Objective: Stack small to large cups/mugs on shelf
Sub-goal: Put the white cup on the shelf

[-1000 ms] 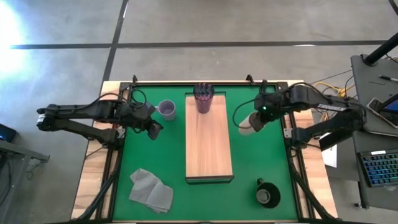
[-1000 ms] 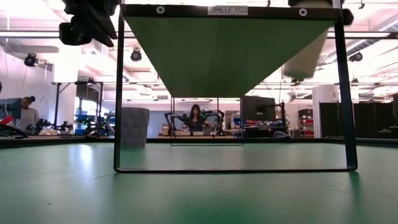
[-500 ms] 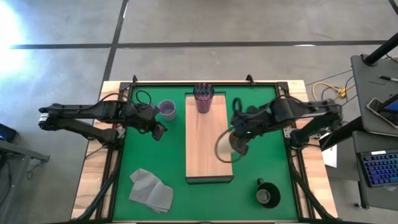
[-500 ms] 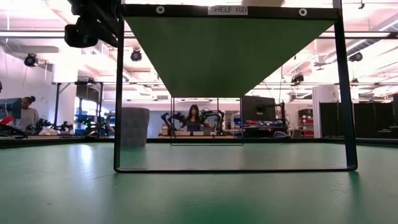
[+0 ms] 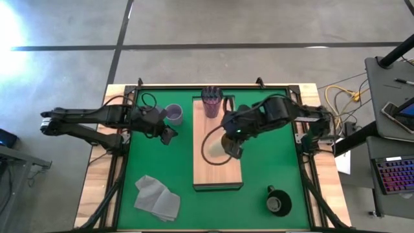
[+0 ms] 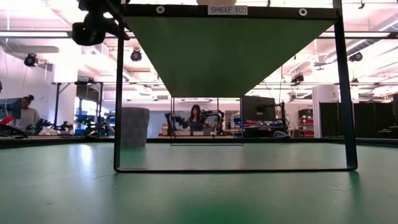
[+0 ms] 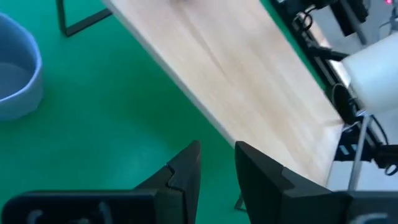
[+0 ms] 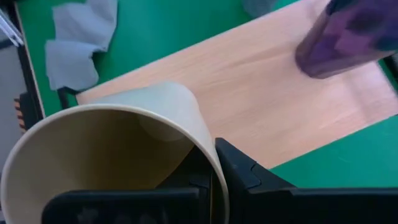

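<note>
Over the shelf [image 5: 217, 133], whose far end holds the purple tumbler [image 5: 211, 101], the right gripper [image 5: 231, 146] pinches the tilted cream cup [image 5: 215, 150] by 1 wall and could drop it, while the left gripper [image 5: 167, 134], nearly closed and empty, waits by the lavender mug [image 5: 173, 114].

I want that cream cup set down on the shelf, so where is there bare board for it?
Bare shelf runs from below the purple tumbler at the far end down to the near edge; the right gripper holds the cream cup over its middle. Only the tumbler's end is crowded.
</note>
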You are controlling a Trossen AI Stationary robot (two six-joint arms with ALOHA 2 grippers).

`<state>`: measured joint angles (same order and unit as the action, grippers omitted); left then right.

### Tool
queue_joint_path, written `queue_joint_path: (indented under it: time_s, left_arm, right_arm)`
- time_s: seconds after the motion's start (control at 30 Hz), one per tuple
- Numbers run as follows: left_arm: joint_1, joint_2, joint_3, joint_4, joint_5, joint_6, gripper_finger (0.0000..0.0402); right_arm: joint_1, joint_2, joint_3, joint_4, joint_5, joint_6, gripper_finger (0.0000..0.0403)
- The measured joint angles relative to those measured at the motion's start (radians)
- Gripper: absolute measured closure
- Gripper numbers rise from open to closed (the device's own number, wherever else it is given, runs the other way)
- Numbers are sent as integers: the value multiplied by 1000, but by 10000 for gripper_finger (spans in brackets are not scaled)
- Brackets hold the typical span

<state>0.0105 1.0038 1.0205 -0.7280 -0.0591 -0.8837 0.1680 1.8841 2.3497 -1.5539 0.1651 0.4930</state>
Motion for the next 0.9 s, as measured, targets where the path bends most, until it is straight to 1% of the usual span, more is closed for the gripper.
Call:
queue_joint_path:
  time_s: [0.1, 0.23, 0.33, 0.43, 0.57, 0.67, 0.77, 0.9]
  left_arm:
    - [0, 15, 1, 43, 8, -1, 317]
    - [-1, 44, 1, 153, 55, 4, 317]
    - [-10, 70, 3, 221, 65, 7, 317]
    - [-20, 102, 15, 234, 65, 8, 317]
    - [-29, 152, 21, 251, 57, 15, 317]
    - [-32, 188, 21, 308, 42, 27, 317]
    - [-32, 221, 21, 366, 24, 35, 317]
    - [-32, 246, 30, 386, -4, 58, 317]
  right_arm:
    - [-19, 36, 0, -17, 1, 1, 394]
    - [-35, 78, 5, -16, 78, 3, 394]
    - [-57, 83, 4, -10, 85, 4, 394]
    - [-89, 85, 5, 2, 101, 14, 394]
    - [-140, 85, 5, 20, 101, 30, 394]
    - [-165, 84, 4, 23, 97, 38, 394]
    - [-182, 84, 0, 24, 68, 38, 394]
    - [-188, 84, 0, 24, 22, 39, 394]
